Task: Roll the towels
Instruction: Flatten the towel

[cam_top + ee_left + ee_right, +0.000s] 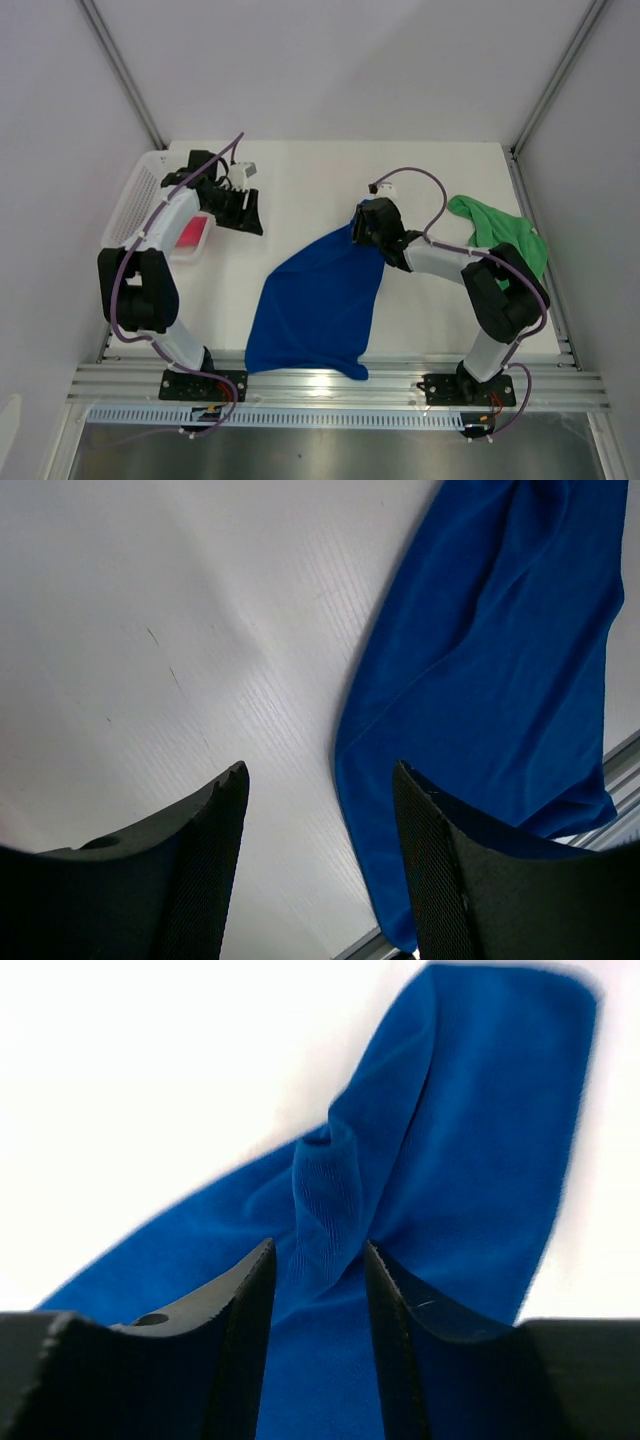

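No legible text, label, brand or number anywhere.

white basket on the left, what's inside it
A pink-red towel shows inside the white basket, at its near right corner. The left arm crosses above the basket and covers much of its inside, so anything else in there cannot be seen.

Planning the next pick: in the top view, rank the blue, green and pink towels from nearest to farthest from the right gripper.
1. Blue towel, mid-table, its top corner directly at the right gripper.
2. Green towel, crumpled at the right edge.
3. Pink towel, at the far left edge.
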### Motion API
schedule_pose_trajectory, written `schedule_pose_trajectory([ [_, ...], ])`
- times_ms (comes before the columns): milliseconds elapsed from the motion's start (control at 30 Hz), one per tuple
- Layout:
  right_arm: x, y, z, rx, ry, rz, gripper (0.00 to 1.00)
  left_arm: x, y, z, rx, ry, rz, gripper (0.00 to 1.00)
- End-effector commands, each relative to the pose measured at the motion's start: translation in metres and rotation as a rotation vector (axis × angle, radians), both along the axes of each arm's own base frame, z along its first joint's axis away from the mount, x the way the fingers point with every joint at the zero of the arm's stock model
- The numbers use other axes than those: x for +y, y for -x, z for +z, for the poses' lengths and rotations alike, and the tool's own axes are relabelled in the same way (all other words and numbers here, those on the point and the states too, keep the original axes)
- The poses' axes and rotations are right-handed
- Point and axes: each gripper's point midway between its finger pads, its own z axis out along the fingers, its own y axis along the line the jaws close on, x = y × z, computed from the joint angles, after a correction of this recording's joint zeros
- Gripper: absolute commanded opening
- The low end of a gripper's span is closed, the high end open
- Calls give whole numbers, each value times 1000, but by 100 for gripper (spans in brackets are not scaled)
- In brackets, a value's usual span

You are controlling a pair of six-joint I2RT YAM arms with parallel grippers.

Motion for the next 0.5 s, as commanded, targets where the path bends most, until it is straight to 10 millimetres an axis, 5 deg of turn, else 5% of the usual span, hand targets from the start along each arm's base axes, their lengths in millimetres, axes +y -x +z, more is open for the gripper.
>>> schedule_pose_trajectory([
  [0, -10, -16, 52, -108, 30, -71, 45, -4, 2, 10, -42, -5, -36, 63],
  [133, -17, -24, 64, -149, 144, -132, 45, -4, 3, 10, -40, -7, -38, 63],
  [267, 23, -42, 80, -201, 233, -41, 47, -5, 3, 9, -35, -7, -38, 63],
  [467, 20, -52, 25, -63, 499, -45, 50, -4, 4, 11, -46, -13, -42, 63],
])
